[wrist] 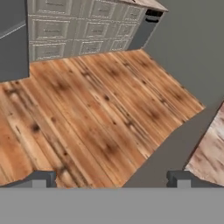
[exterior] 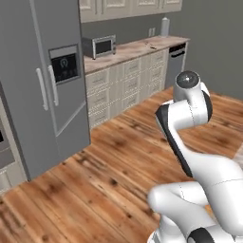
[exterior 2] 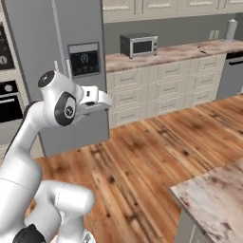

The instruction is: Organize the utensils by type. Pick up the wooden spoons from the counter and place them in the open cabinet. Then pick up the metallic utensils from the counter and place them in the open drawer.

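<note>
Wood-plank floor spreads between the robot and the long reddish-brown and cream marbled counter [exterior 2: 175,53] with cream drawer fronts, well apart from the arm. By my judgement nothing is sorted yet: 1 or 2 thin dark utensils [exterior 2: 203,49] lie on that counter near its right end, too small to tell apart. No open cabinet or drawer can be made out along that counter. The two-finger gripper [wrist: 111,177] hangs spread and empty above the floor.
</note>
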